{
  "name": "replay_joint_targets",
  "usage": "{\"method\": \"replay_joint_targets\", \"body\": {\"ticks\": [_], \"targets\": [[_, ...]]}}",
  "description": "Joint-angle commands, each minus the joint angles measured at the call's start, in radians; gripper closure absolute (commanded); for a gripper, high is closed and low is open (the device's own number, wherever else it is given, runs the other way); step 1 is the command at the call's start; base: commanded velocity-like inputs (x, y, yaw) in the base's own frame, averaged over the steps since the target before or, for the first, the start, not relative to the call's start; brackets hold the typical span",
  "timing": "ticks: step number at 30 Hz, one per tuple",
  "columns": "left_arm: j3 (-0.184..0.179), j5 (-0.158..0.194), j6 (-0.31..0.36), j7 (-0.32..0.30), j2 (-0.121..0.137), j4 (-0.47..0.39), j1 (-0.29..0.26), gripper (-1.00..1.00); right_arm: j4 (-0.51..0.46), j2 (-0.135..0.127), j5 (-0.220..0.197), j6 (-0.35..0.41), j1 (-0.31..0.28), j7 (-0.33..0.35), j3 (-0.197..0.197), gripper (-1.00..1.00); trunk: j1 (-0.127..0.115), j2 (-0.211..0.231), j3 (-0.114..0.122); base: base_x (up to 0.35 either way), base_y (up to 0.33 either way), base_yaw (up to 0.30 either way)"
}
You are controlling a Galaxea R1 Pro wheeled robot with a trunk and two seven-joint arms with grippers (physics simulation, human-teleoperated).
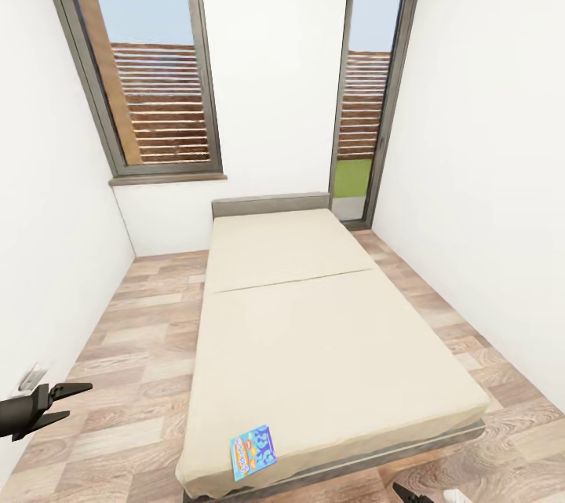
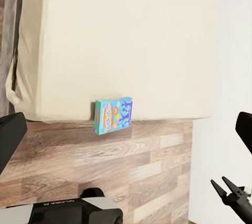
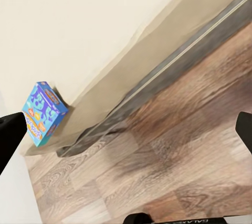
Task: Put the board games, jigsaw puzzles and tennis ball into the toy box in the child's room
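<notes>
A small blue board game (image 1: pixel 253 452) is lying flat on the bed (image 1: pixel 329 354), right at the near corner of the beige mattress, close to the foot edge. The rest of the mattress is bare. The bed is sitting on the wood floor (image 1: pixel 125 377) between white walls, with its grey headboard (image 1: pixel 271 205) against the far wall by 2 tall windows (image 1: pixel 149 63).

The left gripper (image 1: pixel 63 401) is hanging low over the floor, off to the left side of the bed. Its jaws are spread apart with nothing between them. The blue box is sitting well away from it, to its right and a bit nearer the robot.

In the left wrist view the blue board game (image 2: pixel 113 115) is showing at the mattress edge, far from the finger tips. In the right wrist view the box (image 3: pixel 43 113) is also showing on the bed corner, above the grey frame. The right gripper (image 1: pixel 412 493) is poking in at the bottom of the head view, near the foot of the bed, well apart from the box. Its jaws are spread apart with nothing between them.
</notes>
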Motion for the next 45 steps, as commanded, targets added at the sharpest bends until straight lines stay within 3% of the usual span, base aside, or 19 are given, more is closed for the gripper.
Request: {"method": "replay_joint_targets", "body": {"ticks": [1, 10, 16, 21, 27, 29, 31, 33, 37, 45], "targets": [[0.001, 0.000, 0.004, -0.003, 0.000, 0.000, -0.001, -1.00, 0.000, 0.000, -0.010, 0.011, -0.001, 0.003, -0.003, -1.00, 0.004, -0.009, -0.005, 0.000, 0.000, 0.000], [0.002, 0.002, 0.012, -0.003, -0.001, 0.000, -0.001, -1.00, -0.001, 0.000, -0.012, 0.018, -0.002, 0.002, -0.003, -1.00, 0.039, -0.072, -0.033, -0.142, 0.000, 0.000], [0.023, 0.002, 0.016, -0.003, -0.001, 0.000, -0.001, -1.00, 0.000, 0.000, -0.014, 0.021, -0.002, 0.002, -0.003, -1.00, 0.062, -0.114, -0.052, -0.050, 0.000, 0.000], [0.027, 0.001, 0.017, -0.003, 0.000, 0.000, -0.001, -1.00, -0.001, 0.013, -0.007, 0.022, -0.004, -0.001, -0.002, -1.00, 0.081, -0.149, -0.067, -0.007, 0.000, 0.000], [0.028, 0.003, 0.017, -0.004, 0.000, 0.000, -0.001, -1.00, -0.002, 0.064, 0.001, 0.018, -0.031, -0.038, 0.002, -1.00, 0.104, -0.191, -0.086, -0.001, 0.000, 0.000], [0.028, 0.004, 0.016, -0.005, 0.000, -0.002, -0.001, -1.00, -0.002, 0.102, 0.003, 0.011, -0.051, -0.098, 0.005, -1.00, 0.112, -0.205, -0.093, 0.000, 0.000, 0.000], [0.028, 0.004, 0.016, -0.006, -0.001, -0.003, -0.001, -1.00, -0.001, 0.123, 0.003, 0.009, -0.065, -0.137, 0.006, -1.00, 0.119, -0.219, -0.099, 0.000, 0.000, 0.000], [0.028, 0.005, 0.016, -0.014, -0.001, -0.004, -0.001, -1.00, 0.000, 0.166, 0.002, 0.009, -0.109, -0.218, 0.009, -1.00, 0.127, -0.233, -0.105, 0.000, 0.000, 0.000], [0.027, 0.004, 0.017, -0.051, -0.001, -0.004, -0.001, -1.00, 0.009, 0.218, 0.000, 0.011, -0.179, -0.316, 0.017, -1.00, 0.142, -0.261, -0.118, 0.000, 0.000, 0.000], [0.027, -0.003, 0.017, -0.103, -0.001, -0.004, -0.001, -1.00, 0.013, 0.240, -0.018, 0.023, -0.215, -0.362, 0.020, -1.00, 0.173, -0.317, -0.143, 0.000, 0.000, 0.000]]}}
